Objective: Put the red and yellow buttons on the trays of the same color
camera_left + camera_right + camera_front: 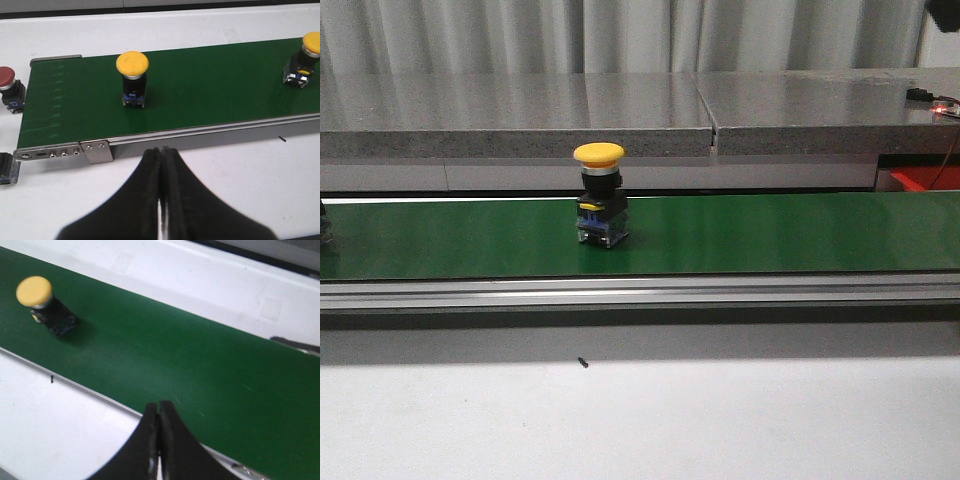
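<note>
grey pleated curtains (620, 30) and a speckled stone ledge (520, 115) are backing the white table (640, 420), where a green conveyor belt (770, 235) is running across in front of us. we are seeing one yellow mushroom push button (599, 194) standing upright on the belt, a little left of centre in the front view. the left wrist view is showing a second yellow push button (132, 77) upright near the belt's end, and a red push button (7, 87) sitting on the table just past that end. our left gripper (161, 165) is hovering over the table beside the belt's metal rail (200, 132), its fingers pressed together on nothing. our right gripper (159, 420) is hovering at the belt's near edge, fingers likewise closed and empty.
</note>
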`<action>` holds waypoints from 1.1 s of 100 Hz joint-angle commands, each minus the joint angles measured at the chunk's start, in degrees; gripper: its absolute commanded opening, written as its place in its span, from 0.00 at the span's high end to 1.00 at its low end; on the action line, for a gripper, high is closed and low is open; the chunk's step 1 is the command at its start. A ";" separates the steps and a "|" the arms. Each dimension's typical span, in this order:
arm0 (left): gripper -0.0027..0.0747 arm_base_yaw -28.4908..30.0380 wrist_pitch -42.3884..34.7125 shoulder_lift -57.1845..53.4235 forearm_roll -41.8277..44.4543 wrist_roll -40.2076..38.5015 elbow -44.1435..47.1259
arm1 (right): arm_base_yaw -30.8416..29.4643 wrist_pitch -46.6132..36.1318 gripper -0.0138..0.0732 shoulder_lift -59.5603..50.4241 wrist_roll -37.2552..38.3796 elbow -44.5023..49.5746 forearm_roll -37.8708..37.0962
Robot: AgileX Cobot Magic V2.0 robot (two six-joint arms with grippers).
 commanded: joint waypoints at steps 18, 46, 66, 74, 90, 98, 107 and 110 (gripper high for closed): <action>0.99 -0.45 -3.19 0.22 -0.84 0.02 -1.44 | 6.34 0.40 0.83 10.33 -2.06 -12.36 0.87; 0.99 -0.45 -3.19 0.22 -0.84 0.02 -1.44 | 9.06 1.95 0.24 20.47 -2.32 -19.48 0.87; 0.99 -0.45 -3.19 0.22 -0.94 0.02 -1.44 | 9.06 5.47 0.21 26.85 -7.63 -23.96 1.13; 0.99 -0.45 -3.19 0.22 -0.94 0.02 -1.44 | 9.06 5.57 0.21 28.92 -10.77 -25.06 1.13; 0.99 -0.45 -3.19 0.22 -0.94 0.02 -1.44 | 9.06 5.43 0.22 32.63 -18.05 -26.10 1.70; 0.99 -0.45 -3.19 0.22 -0.94 0.02 -1.44 | 9.06 4.89 0.26 33.75 -20.07 -26.10 2.51; 0.99 -0.45 -3.19 0.22 -0.94 0.02 -1.44 | 9.06 4.30 0.30 34.84 -21.01 -26.17 3.29; 0.99 -0.45 -3.19 0.22 -0.94 0.02 -1.44 | 9.06 3.98 0.31 35.27 -21.54 -26.17 3.64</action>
